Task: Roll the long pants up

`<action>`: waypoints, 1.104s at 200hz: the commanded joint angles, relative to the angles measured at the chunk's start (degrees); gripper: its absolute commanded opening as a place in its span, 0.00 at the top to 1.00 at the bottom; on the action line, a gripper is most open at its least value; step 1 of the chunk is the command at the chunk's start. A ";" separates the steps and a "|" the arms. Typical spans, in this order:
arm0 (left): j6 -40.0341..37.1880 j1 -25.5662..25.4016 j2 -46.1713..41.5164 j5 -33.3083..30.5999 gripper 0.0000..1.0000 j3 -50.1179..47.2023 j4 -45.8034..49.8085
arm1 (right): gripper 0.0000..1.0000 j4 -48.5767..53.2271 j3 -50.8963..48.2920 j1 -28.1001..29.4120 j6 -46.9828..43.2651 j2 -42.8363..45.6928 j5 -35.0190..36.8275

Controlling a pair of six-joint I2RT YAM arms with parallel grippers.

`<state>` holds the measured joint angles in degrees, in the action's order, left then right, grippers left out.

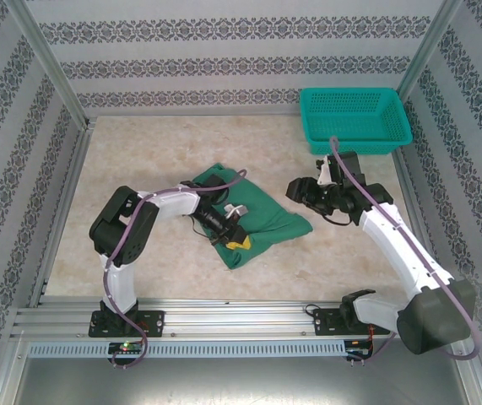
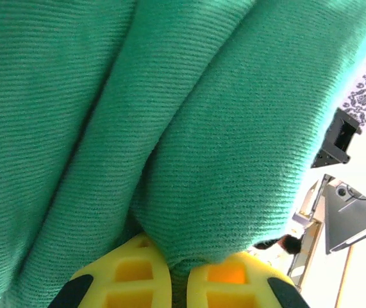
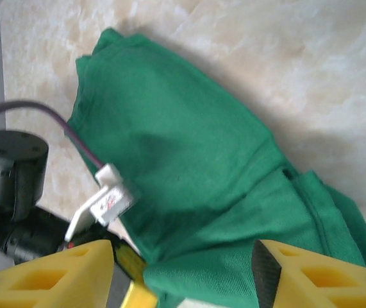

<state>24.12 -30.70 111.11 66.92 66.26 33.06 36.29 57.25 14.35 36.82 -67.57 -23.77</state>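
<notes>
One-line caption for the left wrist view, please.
Left tool shut on a fold of the green pants, cloth bunched above its yellow fingers.

Teal mesh basket [image 1: 359, 135] sits at table's [image 1: 139, 152] far-right corner.

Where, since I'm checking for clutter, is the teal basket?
Top view: the teal basket sits in the far right corner, beyond the right end effector, apart from the long pants.
</notes>
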 commanded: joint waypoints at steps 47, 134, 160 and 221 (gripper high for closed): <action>11.16 5.91 -4.26 -0.21 1.00 -8.88 -11.56 | 1.00 6.66 -5.61 1.07 -3.44 4.22 -11.40; 9.76 8.84 -4.15 -0.28 1.00 -11.66 -12.25 | 1.00 -0.81 -6.98 3.65 -3.41 -9.16 -11.65; 3.80 9.07 -3.82 -0.64 1.00 -9.16 -5.39 | 1.00 -3.24 -5.30 4.08 -3.56 -14.53 -10.03; -2.40 9.08 -2.33 -0.67 1.00 -6.30 0.76 | 1.00 -7.04 2.62 6.86 -1.79 -24.06 -9.53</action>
<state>26.39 -22.39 108.01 66.89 58.94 29.30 31.94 56.10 19.77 34.52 -88.97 -33.71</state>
